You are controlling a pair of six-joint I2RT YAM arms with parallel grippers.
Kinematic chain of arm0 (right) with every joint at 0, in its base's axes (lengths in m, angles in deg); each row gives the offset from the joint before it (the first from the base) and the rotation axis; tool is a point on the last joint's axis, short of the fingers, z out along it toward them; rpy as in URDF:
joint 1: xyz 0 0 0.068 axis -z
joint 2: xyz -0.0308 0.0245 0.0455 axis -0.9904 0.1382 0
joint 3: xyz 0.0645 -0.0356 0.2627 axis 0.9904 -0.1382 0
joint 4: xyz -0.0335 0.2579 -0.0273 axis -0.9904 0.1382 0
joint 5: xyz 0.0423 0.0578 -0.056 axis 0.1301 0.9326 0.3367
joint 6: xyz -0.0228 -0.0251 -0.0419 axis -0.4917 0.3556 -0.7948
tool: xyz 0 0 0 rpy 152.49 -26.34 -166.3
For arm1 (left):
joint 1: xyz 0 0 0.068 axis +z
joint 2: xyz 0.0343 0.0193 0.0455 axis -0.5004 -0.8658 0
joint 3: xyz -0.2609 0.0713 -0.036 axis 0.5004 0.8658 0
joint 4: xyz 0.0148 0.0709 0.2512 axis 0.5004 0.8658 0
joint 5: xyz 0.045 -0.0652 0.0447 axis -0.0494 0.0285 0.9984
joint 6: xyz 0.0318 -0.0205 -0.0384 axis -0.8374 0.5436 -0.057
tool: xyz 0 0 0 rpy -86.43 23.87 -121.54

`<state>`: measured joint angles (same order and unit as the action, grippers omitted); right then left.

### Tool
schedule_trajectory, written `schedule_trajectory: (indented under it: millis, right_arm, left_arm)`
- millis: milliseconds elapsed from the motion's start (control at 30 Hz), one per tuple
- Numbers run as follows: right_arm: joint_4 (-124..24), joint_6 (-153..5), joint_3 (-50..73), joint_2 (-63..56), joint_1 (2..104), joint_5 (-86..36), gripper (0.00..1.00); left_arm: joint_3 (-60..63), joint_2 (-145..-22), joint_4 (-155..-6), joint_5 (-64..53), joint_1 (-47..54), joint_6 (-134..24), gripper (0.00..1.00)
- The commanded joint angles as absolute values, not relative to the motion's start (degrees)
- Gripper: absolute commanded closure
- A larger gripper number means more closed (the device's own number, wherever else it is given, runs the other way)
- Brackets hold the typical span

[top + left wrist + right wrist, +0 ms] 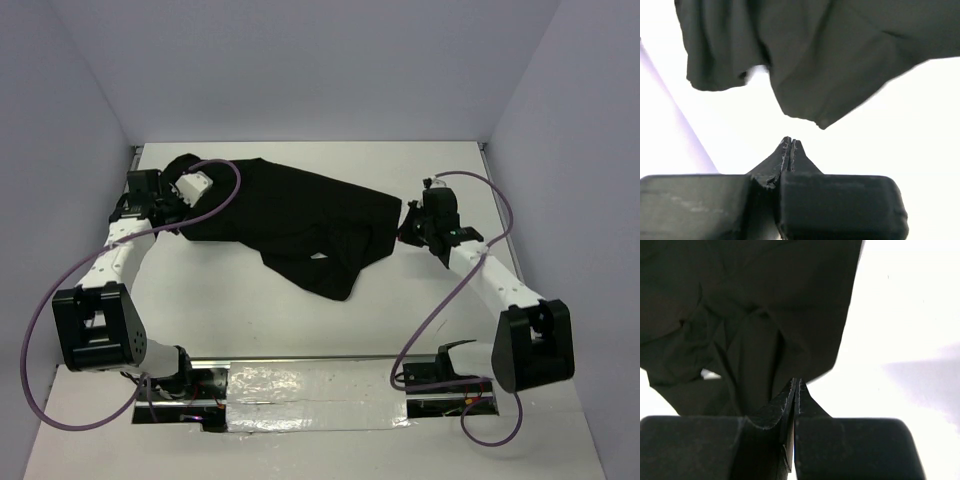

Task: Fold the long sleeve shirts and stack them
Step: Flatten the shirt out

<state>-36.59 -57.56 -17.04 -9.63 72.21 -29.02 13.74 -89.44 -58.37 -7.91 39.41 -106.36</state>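
Note:
The black long sleeve shirt (290, 215) lies crumpled across the back middle of the white table, with the white table showing through a small gap near the front fold. My left gripper (178, 222) is shut and empty at the shirt's left end. In the left wrist view its tips (791, 142) stop just short of a hanging corner of the shirt (820, 60). My right gripper (410, 230) is shut at the shirt's right edge. In the right wrist view its tips (797, 383) overlap the hem of the shirt (755, 315), with no cloth seen between the jaws.
Lavender walls enclose the table on the left, back and right; the left wall (670, 125) is close to my left gripper. A shiny foil strip (310, 385) runs between the arm bases at the near edge. Purple cables (225, 190) loop off both arms.

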Motion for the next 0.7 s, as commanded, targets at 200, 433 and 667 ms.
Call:
schedule_trajectory:
  millis: [200, 433, 667]
  right_arm:
    - [-31.2, -57.8, -14.9, -6.9, 71.6, -29.6, 0.40]
    - [-34.3, -56.0, -11.4, 3.5, 68.2, -31.7, 0.13]
    - [-35.8, -55.2, -7.6, 13.8, 66.5, -33.6, 0.14]
  left_arm:
    - [23.6, -94.0, -64.6, -0.7, 30.1, -114.0, 0.70]
    - [27.3, -100.5, -81.3, 10.6, 25.7, -116.8, 0.61]
    - [27.9, -102.8, -83.7, 9.2, 25.7, -116.5, 0.58]
